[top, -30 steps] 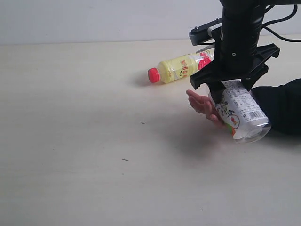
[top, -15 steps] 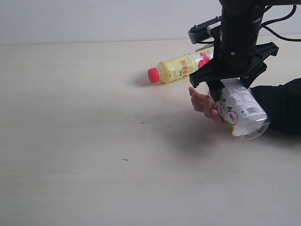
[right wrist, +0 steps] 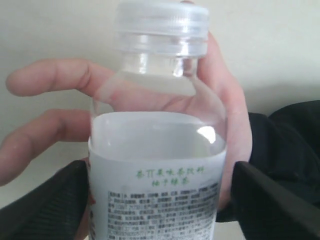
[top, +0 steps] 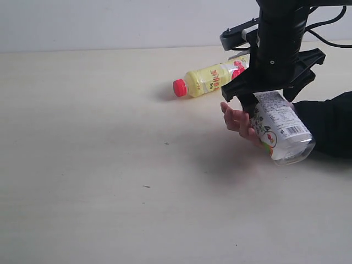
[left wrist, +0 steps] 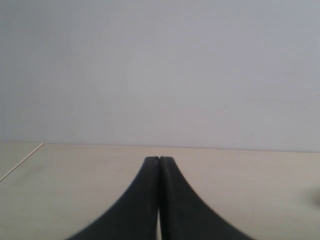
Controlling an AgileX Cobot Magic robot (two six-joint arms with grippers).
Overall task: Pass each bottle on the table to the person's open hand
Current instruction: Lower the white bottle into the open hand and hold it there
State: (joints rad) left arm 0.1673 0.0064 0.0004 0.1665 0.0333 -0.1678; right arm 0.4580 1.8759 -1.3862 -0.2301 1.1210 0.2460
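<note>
A white bottle point(top: 280, 129) with a green-lettered label and a clear cap point(right wrist: 161, 22) hangs tilted, base down, between the fingers of my right gripper point(top: 270, 102). In the right wrist view, my right gripper point(right wrist: 157, 200) is open: skin shows in a gap between the bottle point(right wrist: 157, 170) and one finger point(right wrist: 272, 200). The person's hand point(right wrist: 55, 100), black-sleeved, is open behind the bottle and cups it; it also shows in the exterior view point(top: 237, 118). A yellow bottle point(top: 206, 80) with a red cap lies on the table point(top: 82, 165) behind. My left gripper point(left wrist: 159, 161) is shut and empty.
The person's black sleeve point(top: 330, 124) lies on the table at the right edge. My right arm point(top: 278, 44) stands over the hand, with cables behind it. A pale wall point(left wrist: 160, 70) rises beyond the table's far edge.
My right gripper's jaws have spread wider around the white bottle. The bottle has settled a little against the hand, which has risen slightly. The left gripper has not moved.
</note>
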